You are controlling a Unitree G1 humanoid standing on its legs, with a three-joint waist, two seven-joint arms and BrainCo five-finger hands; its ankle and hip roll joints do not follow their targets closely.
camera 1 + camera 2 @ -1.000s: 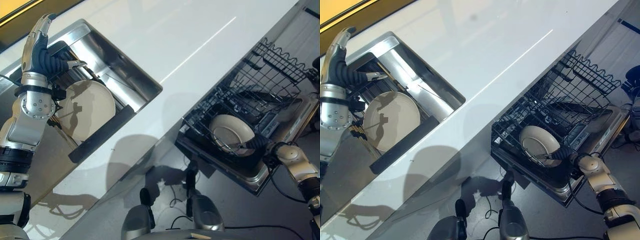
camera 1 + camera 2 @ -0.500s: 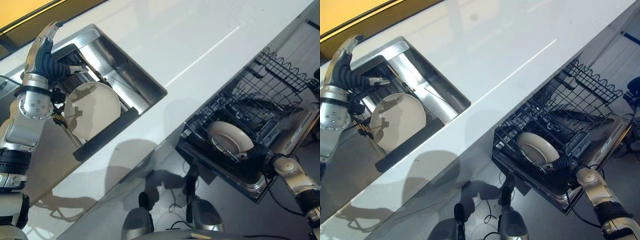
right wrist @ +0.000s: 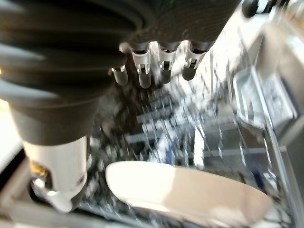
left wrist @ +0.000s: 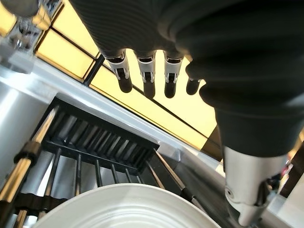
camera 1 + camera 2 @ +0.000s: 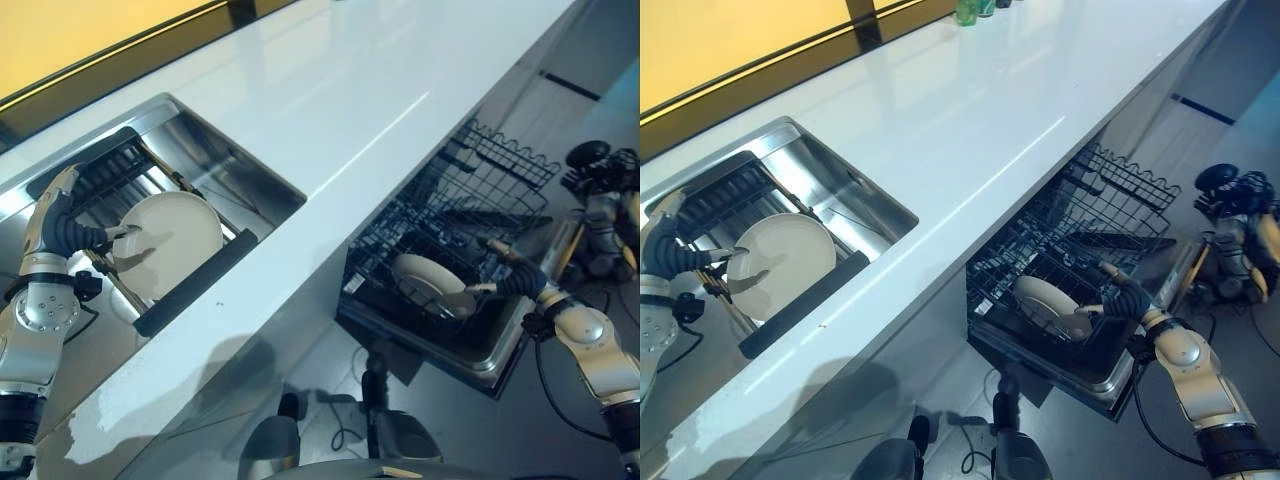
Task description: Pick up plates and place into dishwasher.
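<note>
A cream plate [image 5: 168, 240] leans in the black dish rack [image 5: 195, 283] set in the steel sink [image 5: 235, 165]. My left hand [image 5: 58, 228] is at the plate's left edge, fingers straight and the thumb [image 4: 244, 183] reaching toward the rim [image 4: 128, 202]; it is open. A second cream plate [image 5: 428, 281] stands in the dishwasher's pulled-out wire basket [image 5: 480, 190]. My right hand [image 5: 518, 281] hovers just to that plate's right, open, fingers [image 3: 164, 59] spread above the plate [image 3: 185, 194] without holding it.
The long white counter [image 5: 330, 90] runs between sink and dishwasher. The open dishwasher door [image 5: 500, 345] juts out below the basket. Green bottles [image 5: 975, 8] stand at the counter's far end. Some wheeled equipment [image 5: 1240, 235] sits on the floor at the right.
The camera has shifted. My left hand has dropped from raised above the rack to the sink plate's edge. My right hand has drawn back a little from the plate in the basket.
</note>
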